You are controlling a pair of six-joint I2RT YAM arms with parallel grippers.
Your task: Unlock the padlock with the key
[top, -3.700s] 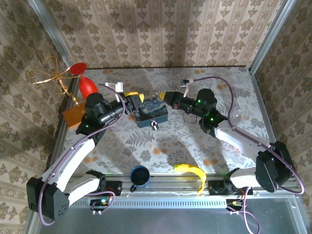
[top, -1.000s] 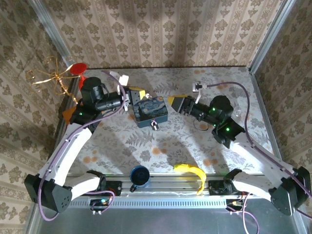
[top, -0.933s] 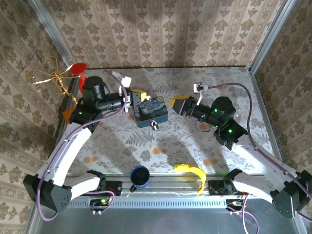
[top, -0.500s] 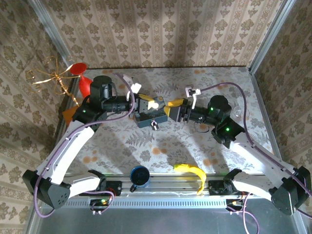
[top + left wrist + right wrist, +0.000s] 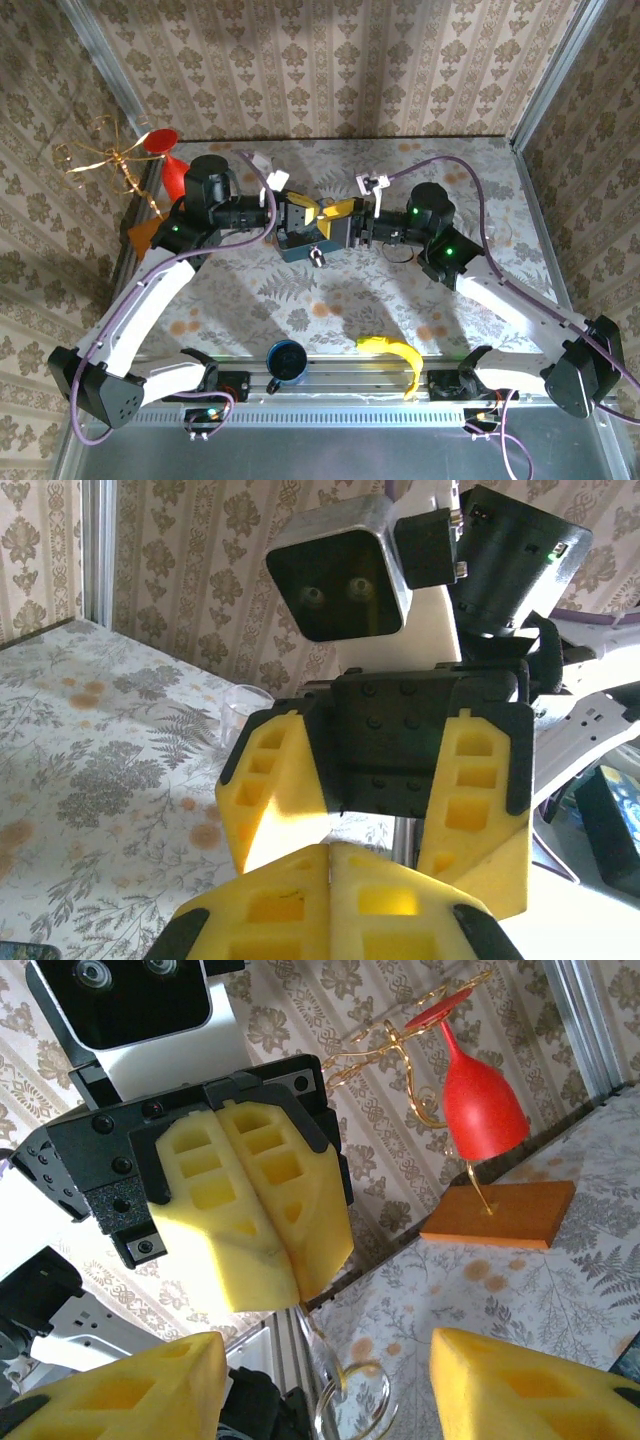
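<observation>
The left gripper (image 5: pixel 288 1298) is clenching a thin key ring (image 5: pixel 350 1400); the right gripper (image 5: pixel 338 220) is gaping empty, facing it; the padlock (image 5: pixel 316 256) is hanging below both, on the blue tin (image 5: pixel 297 244).

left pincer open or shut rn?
Shut. In the right wrist view the left pincer has its yellow fingers pressed flush, no gap. Whether anything thin is pinched between them: cannot tell.

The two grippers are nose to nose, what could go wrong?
The shut left gripper and the open right gripper point at each other very closely, so they might bump. They hang over the blue tin in the top view; a knock there could shove the tin and the tiny padlock at its near edge.
</observation>
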